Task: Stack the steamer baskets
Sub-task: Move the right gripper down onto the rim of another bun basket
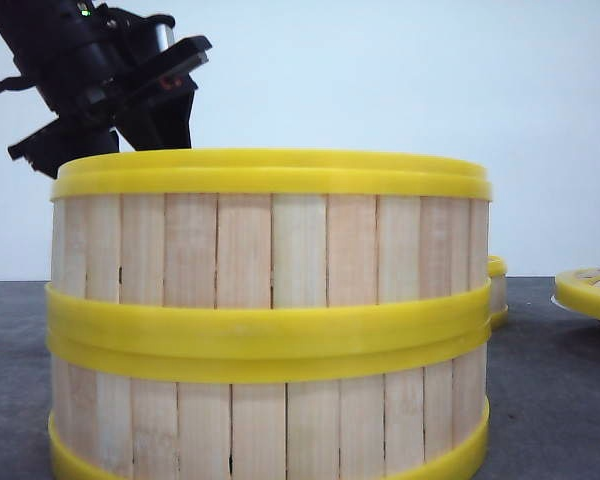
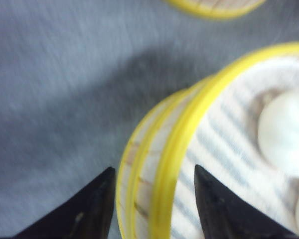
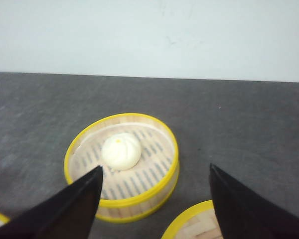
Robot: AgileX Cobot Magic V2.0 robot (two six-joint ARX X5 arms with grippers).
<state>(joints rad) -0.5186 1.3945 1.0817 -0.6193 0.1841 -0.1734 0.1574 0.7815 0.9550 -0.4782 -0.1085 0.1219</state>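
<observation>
In the basket (image 3: pixel 122 167) — one bun (image 3: pixel 121 151)

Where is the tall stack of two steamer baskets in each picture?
Front view: the stacked steamer baskets fill the middle, close to the camera.
Left wrist view: the stack's rim runs between the left end effector fingers.
Right wrist view: cannot tell; only a one-bun basket shows whole.
Shared landmark: the dark grey table.
</observation>
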